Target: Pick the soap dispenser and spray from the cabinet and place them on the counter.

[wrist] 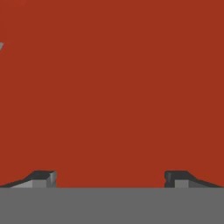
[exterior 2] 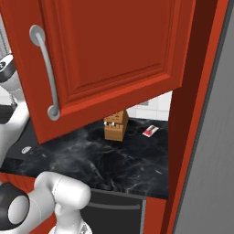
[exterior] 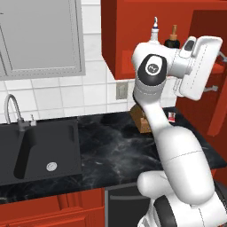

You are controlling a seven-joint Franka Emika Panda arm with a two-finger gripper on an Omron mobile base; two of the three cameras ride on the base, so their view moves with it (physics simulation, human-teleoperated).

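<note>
tool (wrist: pixel 110 178): released, its two dark fingertips (wrist: pixel 43 178) wide apart at 6 o'clock of the hand view with nothing between them, facing a flat red surface close ahead
arm (exterior: pixel 177 146): rises from 5 o'clock of the left base view, bends at the elbow near the picture's middle and reaches up toward 2 o'clock, wrist raised at the cabinet
cabinet (exterior: pixel 119 35): glossy red, on the wall at 12 to 3 o'clock in the left base view; in the right base view its panelled door (exterior 2: pixel 114 55) with curved silver handle (exterior 2: pixel 45 73) swings across the upper left
spray (exterior: pixel 154 30): slim white bottle, upright inside the cabinet at 1 o'clock, just above the arm's elbow, lower part hidden by it
soap dispenser (exterior: pixel 173 39): dark bottle with tan pump, upright just beside the spray at its 3 o'clock, partly hidden by the wrist
tabletop (exterior: pixel 111 150): black marble look, under the cabinet
knife block (exterior 2: pixel 115 124): tan, stands on the tabletop near the back wall
small red packet (exterior 2: pixel 150 131): lies flat at 3 o'clock of the knife block, apart from it
sink (exterior: pixel 40 150): black basin at 9 o'clock in the left base view, with a faucet (exterior: pixel 12 108) behind it
</note>
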